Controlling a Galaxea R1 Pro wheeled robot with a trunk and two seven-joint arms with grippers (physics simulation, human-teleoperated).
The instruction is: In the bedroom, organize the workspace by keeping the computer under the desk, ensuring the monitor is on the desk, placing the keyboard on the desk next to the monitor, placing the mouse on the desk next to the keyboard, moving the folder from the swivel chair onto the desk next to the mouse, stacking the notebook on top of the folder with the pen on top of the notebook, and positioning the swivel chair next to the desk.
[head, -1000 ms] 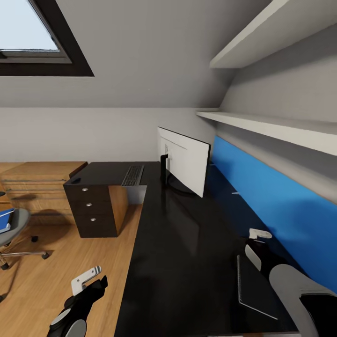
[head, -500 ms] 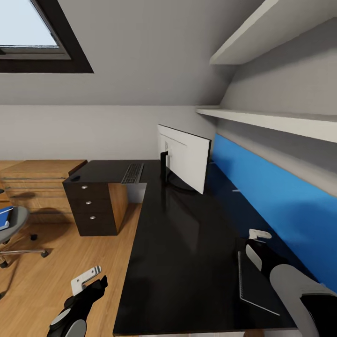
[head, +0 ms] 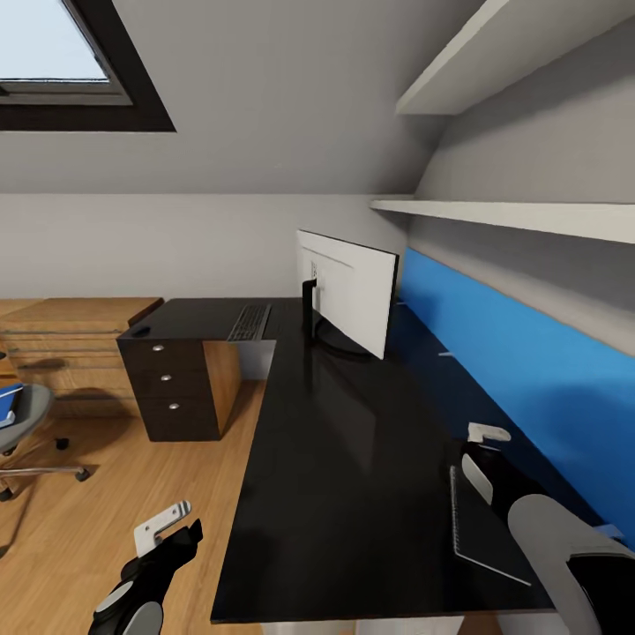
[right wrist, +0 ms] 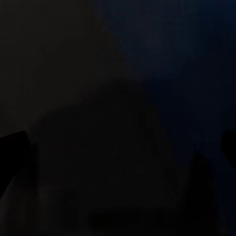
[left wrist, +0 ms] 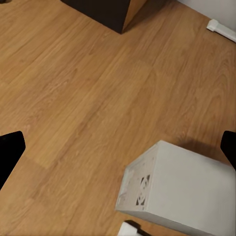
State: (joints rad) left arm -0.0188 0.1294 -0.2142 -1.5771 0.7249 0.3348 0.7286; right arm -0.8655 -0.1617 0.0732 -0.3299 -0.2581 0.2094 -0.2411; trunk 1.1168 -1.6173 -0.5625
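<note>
We see the thin black notebook [head: 487, 527] lying flat on the near right part of the L-shaped glossy black table [head: 353, 459], just beside the right gripper [head: 485, 450]. The right wrist view is nearly black, with a dark fingertip [right wrist: 14, 147] at each edge: jaws wide, holding nothing. The left gripper [head: 163, 522] hangs off the table's left edge over the wood floor [left wrist: 73, 98]; its dark fingertips [left wrist: 10, 152] sit at the frame's two sides, jaws wide and empty. Below it stands the boxy white computer tower [left wrist: 182, 191].

The white-backed wide monitor [head: 348, 300] and the flat black keyboard [head: 250, 322] are at the far end. The grey swivel chair [head: 26, 414] stands far left, with the blue folder [head: 9, 404] on its seat.

Judgement: the notebook is light, thin and somewhat flexible, and likely slides on the glossy top. We would pinch a long edge, perhaps after sliding it over the table's rim.
</note>
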